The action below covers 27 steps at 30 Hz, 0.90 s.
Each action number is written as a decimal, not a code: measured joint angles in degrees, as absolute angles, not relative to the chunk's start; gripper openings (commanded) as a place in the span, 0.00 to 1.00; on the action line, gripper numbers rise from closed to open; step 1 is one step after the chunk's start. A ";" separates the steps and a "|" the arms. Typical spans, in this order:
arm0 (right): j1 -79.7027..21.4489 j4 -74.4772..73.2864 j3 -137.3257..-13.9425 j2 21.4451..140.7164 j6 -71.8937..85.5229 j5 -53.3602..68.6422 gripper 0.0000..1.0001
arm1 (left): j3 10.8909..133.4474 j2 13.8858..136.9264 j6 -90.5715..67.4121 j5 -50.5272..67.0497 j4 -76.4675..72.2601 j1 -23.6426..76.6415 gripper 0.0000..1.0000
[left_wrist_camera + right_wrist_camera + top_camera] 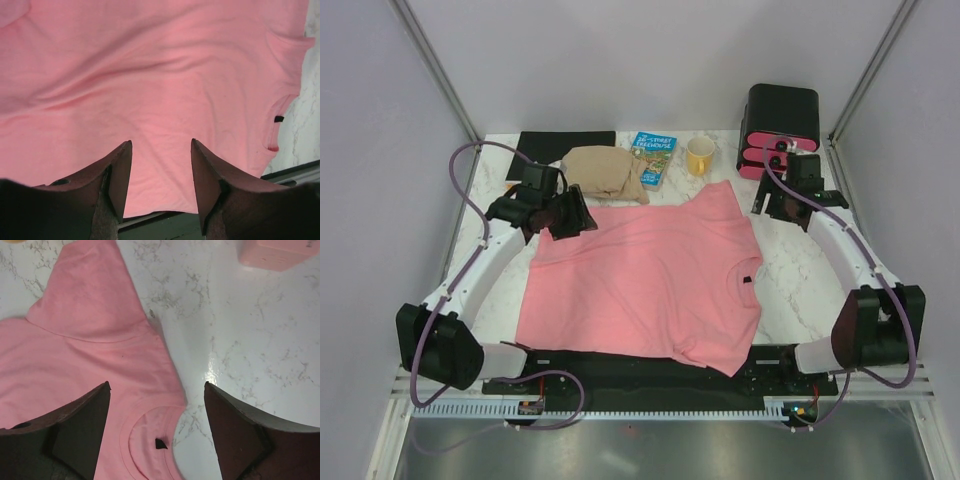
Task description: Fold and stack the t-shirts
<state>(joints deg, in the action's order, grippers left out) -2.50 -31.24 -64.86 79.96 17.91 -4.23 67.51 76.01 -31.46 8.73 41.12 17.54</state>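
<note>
From above, I saw the pink t-shirt point(650, 280) spread flat on the marble tabletop point(800, 270), neck toward the right arm. Along the far edge lay a folded tan garment point(605, 172), a book point(652, 158), a yellow mug point(700, 156) and a black box point(780, 125). Pale walls point(620, 60) enclosed it. Left wrist: the left fingers point(120, 170) stood apart, empty, above the shirt. Right wrist: the right fingers point(90, 415) gaped wide, empty, above the collar.

Robot lab test cell, plain white walls point(650, 60), aluminium frame posts point(435, 70), marble-patterned tabletop point(800, 270)
</note>
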 measured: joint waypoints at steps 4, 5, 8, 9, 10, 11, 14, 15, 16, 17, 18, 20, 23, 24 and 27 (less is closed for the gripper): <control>-3.46 -29.15 -68.05 88.12 16.60 -2.63 0.83 | 67.51 77.54 -31.46 6.74 41.65 14.90 0.61; -3.49 -28.53 -69.47 91.13 16.60 -2.52 0.83 | 67.77 78.35 -31.46 6.04 41.76 14.35 0.61; -3.64 -27.18 -73.19 98.04 16.71 -2.37 0.83 | 68.82 81.01 -31.57 4.56 42.17 12.49 0.62; -3.77 -26.89 -74.59 100.12 16.69 -2.46 0.83 | 68.93 81.54 -31.75 4.16 42.15 11.73 0.62; -3.88 -26.68 -76.16 101.91 16.69 -2.68 0.83 | 68.95 81.80 -31.97 3.64 42.22 10.94 0.63; -4.08 -26.52 -77.87 103.61 16.67 -2.85 0.83 | 68.97 82.00 -32.12 3.42 42.28 9.96 0.62; -4.93 -26.46 -83.92 108.36 16.64 -3.29 0.83 | 69.17 82.39 -32.27 3.29 42.70 7.03 0.63; -5.30 -26.35 -86.13 110.02 16.64 -3.31 0.83 | 69.25 82.56 -32.29 3.20 42.83 6.13 0.63; -5.72 -26.09 -88.29 111.63 16.64 -3.42 0.83 | 69.32 82.76 -32.29 3.01 42.85 5.30 0.63; -6.04 -25.93 -89.89 112.86 16.64 -3.44 0.83 | 69.38 82.91 -32.29 2.94 42.96 4.86 0.63; -6.48 -25.85 -91.77 114.45 16.67 -3.51 0.83 | 69.45 83.15 -32.29 2.87 43.05 4.49 0.63; -7.22 -25.47 -94.76 117.47 16.69 -3.70 0.83 | 70.04 84.20 -32.27 2.85 43.29 3.97 0.63; -8.19 -25.41 -96.07 120.81 16.69 -3.79 0.83 | 71.33 86.70 -32.27 3.03 43.29 3.03 0.63; -8.36 -25.45 -96.14 121.58 16.69 -3.79 0.83 | 71.42 87.00 -32.27 3.03 43.24 2.87 0.63; -9.06 -25.80 -96.60 124.14 16.36 -3.99 0.83 | 71.72 87.88 -32.27 3.14 43.29 2.35 0.63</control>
<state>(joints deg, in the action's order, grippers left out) -9.06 -25.80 -96.60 124.14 16.36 -3.99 71.72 87.88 -32.27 3.14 43.29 2.35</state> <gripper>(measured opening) 0.829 0.626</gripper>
